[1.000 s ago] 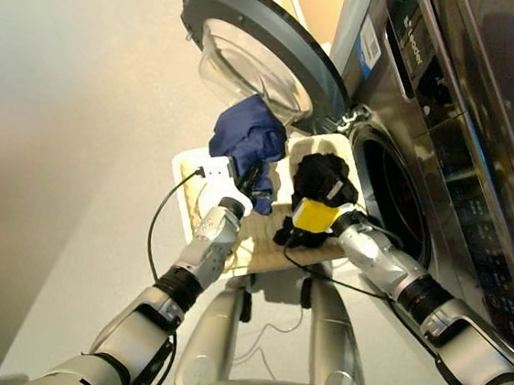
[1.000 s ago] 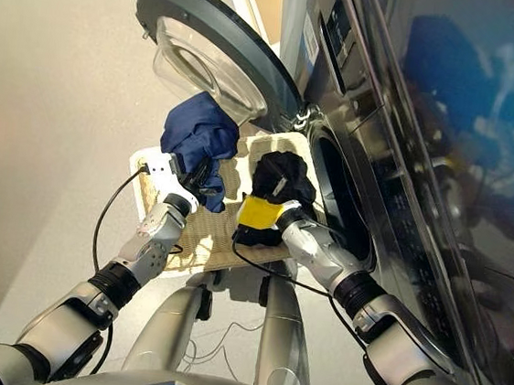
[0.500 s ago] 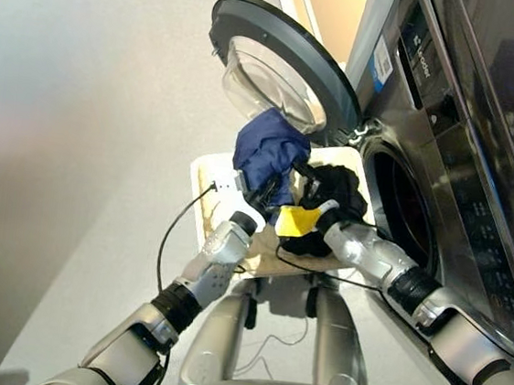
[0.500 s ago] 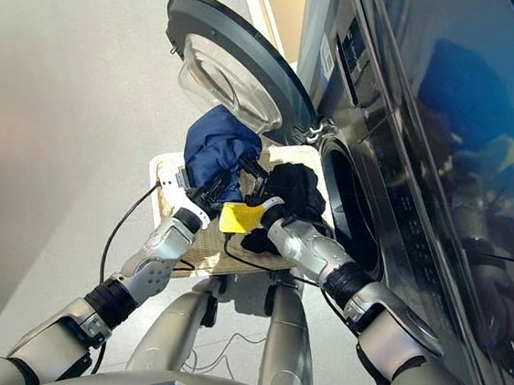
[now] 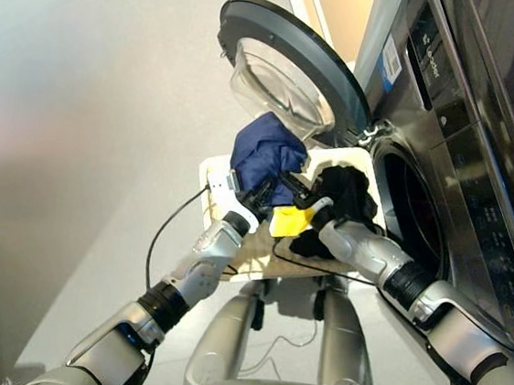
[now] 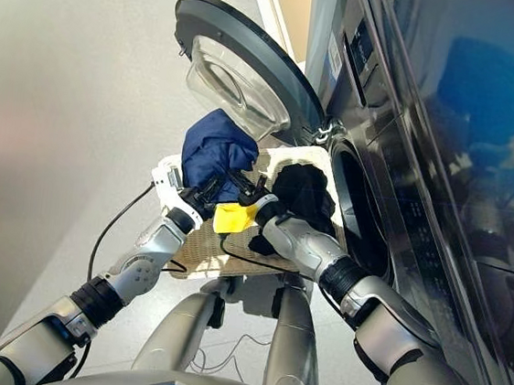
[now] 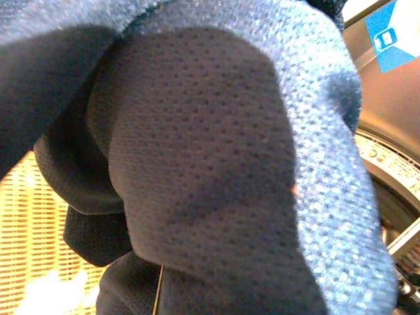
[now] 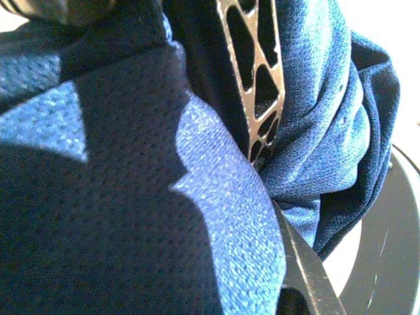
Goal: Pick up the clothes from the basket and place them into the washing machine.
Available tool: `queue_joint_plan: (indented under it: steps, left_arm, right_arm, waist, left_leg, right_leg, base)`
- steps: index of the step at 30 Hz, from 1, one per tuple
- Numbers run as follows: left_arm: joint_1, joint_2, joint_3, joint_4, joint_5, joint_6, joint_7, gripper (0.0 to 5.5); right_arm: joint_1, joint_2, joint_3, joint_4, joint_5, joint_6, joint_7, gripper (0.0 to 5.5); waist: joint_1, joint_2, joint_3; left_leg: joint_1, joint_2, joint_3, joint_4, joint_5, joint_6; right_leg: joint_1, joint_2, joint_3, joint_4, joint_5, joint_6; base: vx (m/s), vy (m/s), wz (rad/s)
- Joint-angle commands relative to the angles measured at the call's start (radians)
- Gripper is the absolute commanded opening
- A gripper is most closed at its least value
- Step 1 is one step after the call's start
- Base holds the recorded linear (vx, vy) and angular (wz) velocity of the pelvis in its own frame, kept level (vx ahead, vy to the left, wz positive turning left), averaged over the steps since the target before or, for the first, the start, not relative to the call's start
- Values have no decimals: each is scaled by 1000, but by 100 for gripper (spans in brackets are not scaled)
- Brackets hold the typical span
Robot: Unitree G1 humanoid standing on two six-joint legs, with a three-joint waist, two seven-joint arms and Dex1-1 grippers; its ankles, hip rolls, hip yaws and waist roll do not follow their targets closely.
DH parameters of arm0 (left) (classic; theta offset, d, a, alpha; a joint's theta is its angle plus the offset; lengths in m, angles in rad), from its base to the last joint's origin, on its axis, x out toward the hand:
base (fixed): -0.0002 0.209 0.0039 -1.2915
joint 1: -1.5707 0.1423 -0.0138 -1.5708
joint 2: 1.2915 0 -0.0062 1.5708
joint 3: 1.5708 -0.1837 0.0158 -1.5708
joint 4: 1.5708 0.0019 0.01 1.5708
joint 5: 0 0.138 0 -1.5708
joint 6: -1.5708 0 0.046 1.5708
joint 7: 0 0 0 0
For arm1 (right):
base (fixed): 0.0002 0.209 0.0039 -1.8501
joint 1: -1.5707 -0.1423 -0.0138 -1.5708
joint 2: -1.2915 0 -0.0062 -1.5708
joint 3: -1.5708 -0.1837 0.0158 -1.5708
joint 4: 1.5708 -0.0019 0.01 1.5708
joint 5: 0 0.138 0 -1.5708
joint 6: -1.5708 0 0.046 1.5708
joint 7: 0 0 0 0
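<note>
You have the navy garment (image 5: pixel 266 152) bunched in the left gripper (image 5: pixel 259 193), fingers closed on it; the right gripper's (image 5: pixel 304 196) fingers' state can't be told. It's soft, light; grip a thick fold.

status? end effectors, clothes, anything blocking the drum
Left end effector shut on navy garment, lifted above the basket. Right end effector at the navy cloth; grip unclear. Black garment beside the washing machine opening; porthole door open, nothing blocking.

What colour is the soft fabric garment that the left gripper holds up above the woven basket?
Navy blue garment, seen best in the right eye view.
</note>
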Motion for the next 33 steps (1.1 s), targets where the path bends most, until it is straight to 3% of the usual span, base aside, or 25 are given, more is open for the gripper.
queue_joint_plan:
  steps: [1, 4, 9, 12, 13, 15, 23, 29, 33]
  left_arm:
    - [-13, -53, -127, -141, 41, 9, -85, 550]
    - [-14, -59, -119, -141, 46, 1, -75, 550]
    - [-13, -76, -41, -155, 51, -50, -29, 550]
    - [9, -93, -1, -176, -18, -52, -48, 550]
    - [18, -95, 7, -181, -42, -48, -60, 550]
    - [36, -90, 34, -185, -77, -43, -85, 550]
    - [116, -104, 168, -146, -142, -100, -92, 550]
    - [166, -81, 275, -99, -1, -176, -11, 550]
    - [159, -97, 323, 5, 99, -199, 67, 550]
  right_arm:
    - [-56, 120, -53, -7, 100, -29, -30, 0]
    - [-31, 132, -83, 0, 148, -31, -42, 0]
    - [86, 189, -217, -12, 409, -69, -70, 0]
    - [131, 217, -264, -9, 521, -93, -69, 0]
    - [144, 223, -273, -3, 545, -97, -66, 0]
    - [166, 243, -305, 11, 609, -110, -66, 0]
    - [222, 271, -398, 42, 751, -139, -86, 0]
    - [257, 246, -462, 38, 772, -153, -113, 0]
    - [269, 251, -517, 36, 840, -175, -145, 0]
  waist:
    - [-4, -16, -32]
    - [-5, -14, -34]
    - [-11, -11, -33]
    - [-13, -8, -34]
    - [-8, -2, -36]
    - [-7, 1, -36]
    - [-1, 2, -36]
    - [2, 1, -34]
    - [-2, 5, -28]
  left_leg:
    - [-70, -54, 28, 41, 11, 32]
    - [-74, -52, 28, 42, 12, 31]
    - [-82, -49, 34, 48, 13, 32]
    - [-84, -50, 37, 46, 13, 31]
    - [-69, -47, 32, 46, -15, 26]
    - [-70, -47, 35, 49, -17, 26]
    - [-80, -46, 36, 58, -21, 25]
    - [-89, -47, 36, 64, -22, 26]
    - [-103, -48, 37, 70, -22, 28]
  right_leg:
    - [71, 4, -3, -119, 44, 76]
    - [68, 3, -3, -118, 44, 76]
    - [55, 2, 0, -111, 46, 75]
    - [52, 3, 4, -114, 47, 74]
    - [65, 10, 9, -110, 23, 80]
    - [62, 10, 12, -110, 25, 79]
    - [51, 8, 15, -105, 27, 77]
    - [44, 3, 14, -103, 29, 74]
    - [22, 1, 16, -89, 26, 73]
  base:
    - [0, 0, 0]
    - [0, 0, 0]
    - [0, 0, 0]
    - [30, 6, -10]
    - [90, 16, -33]
    - [45, 12, -21]
    - [0, 0, 0]
    - [0, 0, 0]
    - [0, 0, 0]
